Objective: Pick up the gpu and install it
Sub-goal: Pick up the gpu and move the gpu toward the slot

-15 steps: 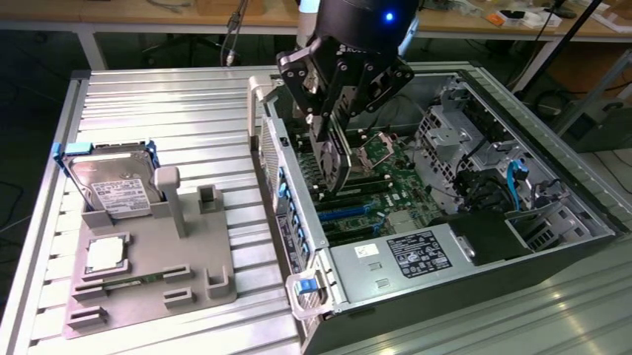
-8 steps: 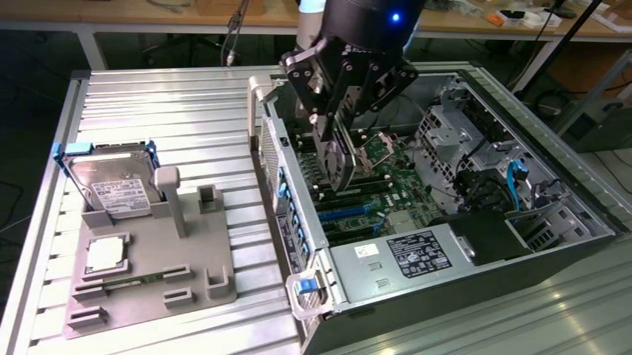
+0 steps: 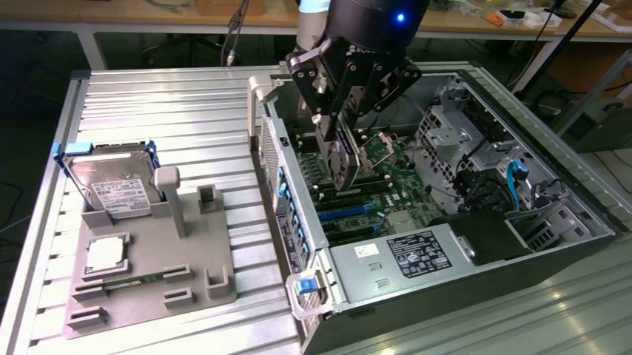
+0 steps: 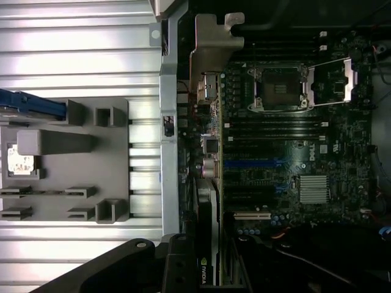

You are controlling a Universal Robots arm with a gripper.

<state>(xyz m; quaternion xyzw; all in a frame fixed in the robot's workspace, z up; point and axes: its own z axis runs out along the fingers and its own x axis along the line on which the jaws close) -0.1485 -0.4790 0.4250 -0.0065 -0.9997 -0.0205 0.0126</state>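
Black claw (image 3: 344, 129) is seen pinched on the gpu (image 3: 343, 166), which is held edge-on over the green motherboard (image 3: 400, 188) inside the open computer case (image 3: 582, 222) on the table (image 3: 168, 96).

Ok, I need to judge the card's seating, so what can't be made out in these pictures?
- Exterior view: whether the gpu's lower edge touches the motherboard, hidden by the card itself.
- Wrist view: what lies under the gpu, covered by the card edge-on.
- Wrist view: the card's far end, behind the gripper.
- Exterior view: hard drive label text, too small.
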